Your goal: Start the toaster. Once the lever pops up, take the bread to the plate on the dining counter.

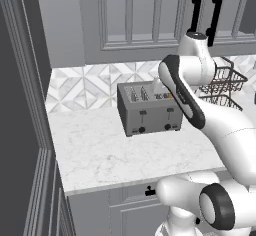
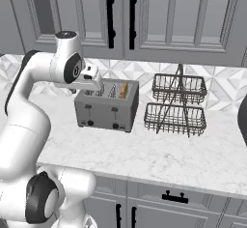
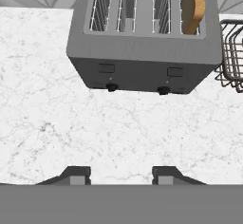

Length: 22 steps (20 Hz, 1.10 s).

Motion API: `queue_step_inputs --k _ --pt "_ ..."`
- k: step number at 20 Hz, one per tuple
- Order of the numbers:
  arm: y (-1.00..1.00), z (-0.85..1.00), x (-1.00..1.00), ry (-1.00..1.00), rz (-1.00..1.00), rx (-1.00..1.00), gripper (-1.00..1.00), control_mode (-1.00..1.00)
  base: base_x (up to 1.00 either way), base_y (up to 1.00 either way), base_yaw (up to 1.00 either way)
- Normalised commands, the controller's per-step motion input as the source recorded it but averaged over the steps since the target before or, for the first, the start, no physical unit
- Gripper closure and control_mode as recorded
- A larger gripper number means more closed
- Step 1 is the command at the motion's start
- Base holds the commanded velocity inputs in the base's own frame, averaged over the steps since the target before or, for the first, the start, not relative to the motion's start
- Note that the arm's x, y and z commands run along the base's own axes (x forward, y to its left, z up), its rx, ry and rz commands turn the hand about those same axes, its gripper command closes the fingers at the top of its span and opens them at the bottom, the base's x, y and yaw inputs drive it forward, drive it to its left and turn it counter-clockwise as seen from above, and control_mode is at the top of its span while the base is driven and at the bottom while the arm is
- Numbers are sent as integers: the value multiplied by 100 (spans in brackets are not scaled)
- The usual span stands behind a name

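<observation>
- The toaster (image 3: 142, 33) fills the upper middle of the hand view, standing on the white marble worktop (image 3: 118, 133).
- The bread (image 3: 193, 7) stands upright in the toaster's far right slot, at the top right of the hand view; in the right base view its golden edge (image 2: 124, 90) shows above the slot.
- The lever (image 3: 174, 71) sits on the front face, right of its twin tab (image 3: 106, 68).
- The gripper (image 3: 121, 175) hangs over bare marble before the toaster, fingers apart, holding nothing.
- A wire basket rack (image 2: 176, 105) stands just beside the toaster, at centre right of the right base view.
- The patterned tile backsplash (image 1: 85, 87) runs behind.
</observation>
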Motion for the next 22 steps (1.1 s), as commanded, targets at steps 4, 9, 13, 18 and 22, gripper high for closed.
queue_step_inputs --k 4,9,13,18,22 --pt "-13 -1 -2 0 0 0 100 -100 0 0 0" --pt "-57 -21 0 -4 0 0 100 -100 0 0 0" --pt "-49 -53 0 -15 0 0 100 -100 0 0 0" --pt "-16 -64 6 -22 0 0 100 -100 0 0 0" --pt "-13 -54 33 -12 0 0 100 -100 0 0 0"
